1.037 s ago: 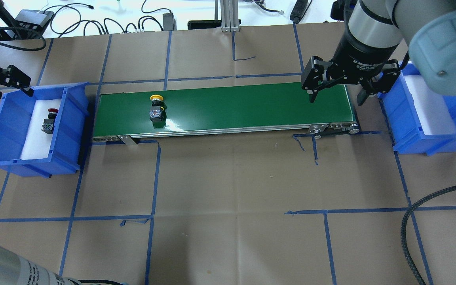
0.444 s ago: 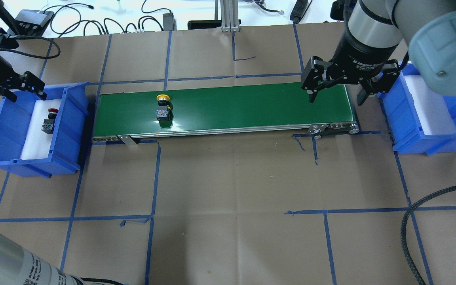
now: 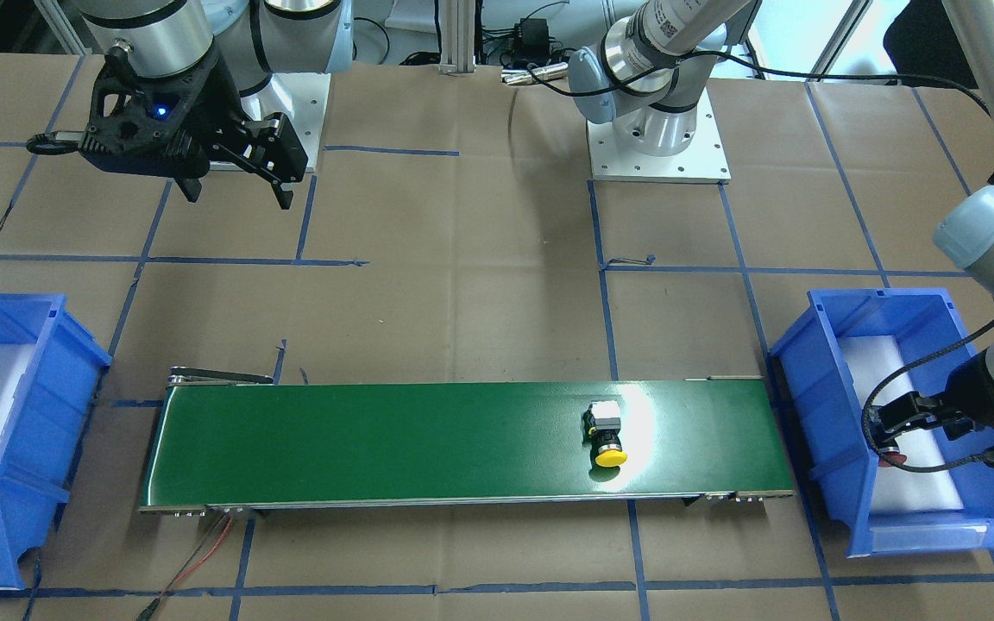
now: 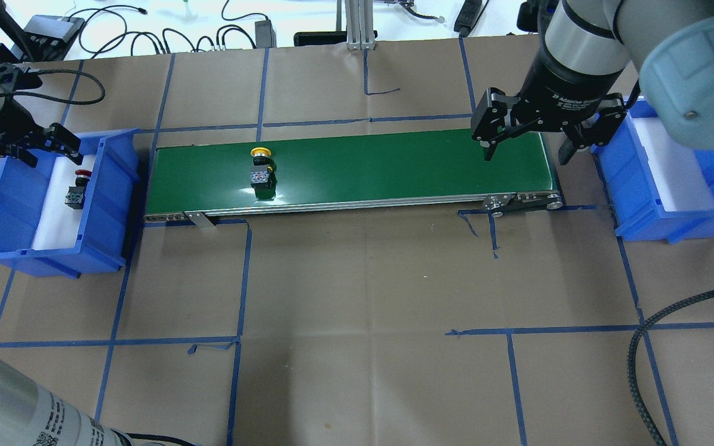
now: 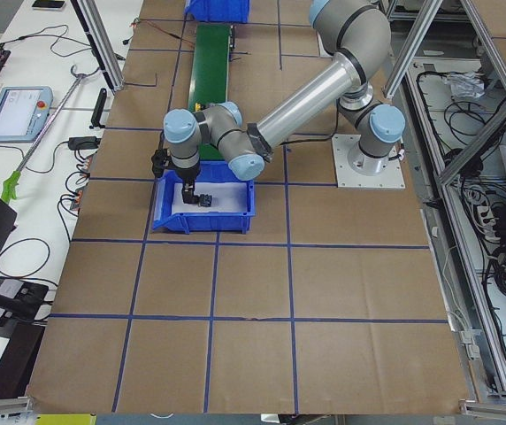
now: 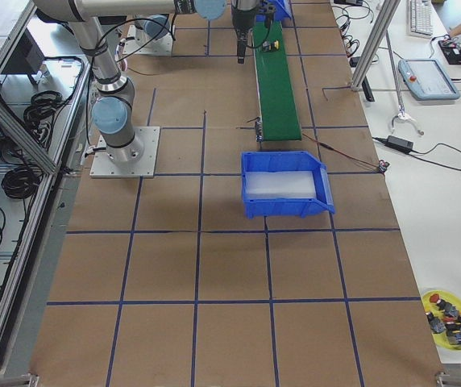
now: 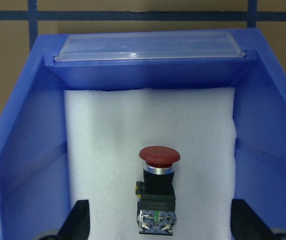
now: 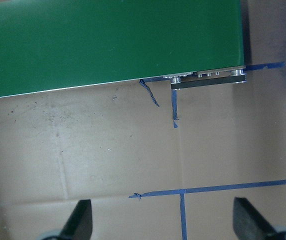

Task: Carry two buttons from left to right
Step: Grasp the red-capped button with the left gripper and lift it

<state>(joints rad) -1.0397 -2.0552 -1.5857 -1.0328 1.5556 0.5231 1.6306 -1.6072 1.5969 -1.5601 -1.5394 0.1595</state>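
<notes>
Red-capped, black-bodied push-button switch [image 7: 157, 197] on its side on white foam pad [image 7: 108, 130] inside left blue plastic bin [image 4: 115, 186], under left end effector [image 4: 51, 153], jaws apart. Yellow-capped push-button switch [image 4: 261, 168] on green conveyor belt [image 4: 394, 167]. Right end effector [image 4: 525, 157] spread wide, empty, over bare table beside belt

Matt, creased brown paper covers the counter [image 4: 357, 279]. The green belt [image 4: 394, 164] is smooth, faintly glossy, metal-edged; the plastic bin [image 4: 115, 186] at 9 o'clock holds white foam [image 7: 108, 130] and the glossy-capped red button [image 7: 157, 200]
</notes>
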